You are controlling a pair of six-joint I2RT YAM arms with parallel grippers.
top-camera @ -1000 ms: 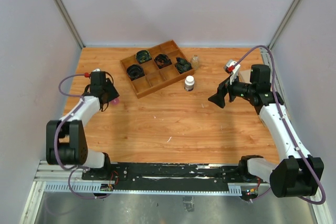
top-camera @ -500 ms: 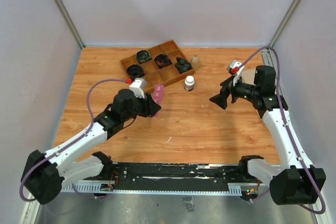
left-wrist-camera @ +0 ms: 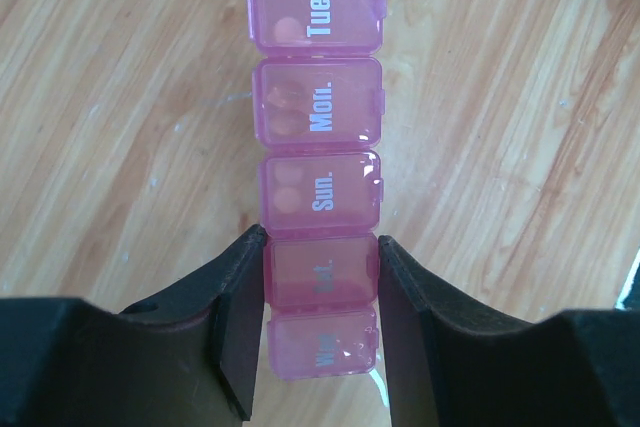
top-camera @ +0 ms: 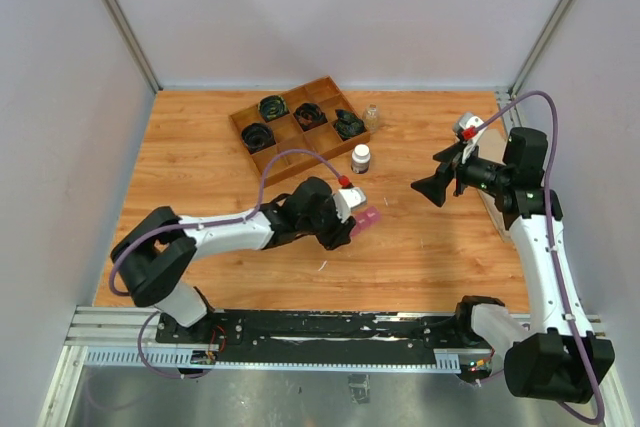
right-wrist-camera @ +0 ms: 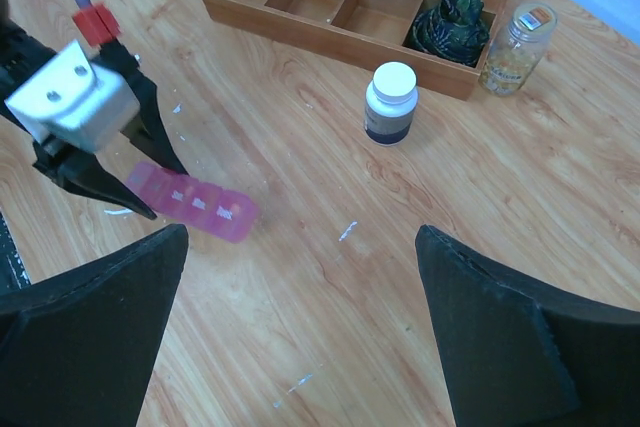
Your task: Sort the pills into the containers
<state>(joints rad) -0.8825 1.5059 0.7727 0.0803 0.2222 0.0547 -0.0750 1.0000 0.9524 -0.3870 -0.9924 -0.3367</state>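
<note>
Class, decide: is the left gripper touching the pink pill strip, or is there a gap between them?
Touching. In the left wrist view, both fingers of the left gripper press against the sides of the pink pill strip, with no gap.

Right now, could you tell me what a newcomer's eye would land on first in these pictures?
The pink pill strip, day-labelled with lids shut, is clamped in the left jaws at mid-table. Toward the back sits a wooden tray holding black coils, with a white-capped bottle and small glass jar beside it. The right jaws hang wide open, empty, on the right.
</note>
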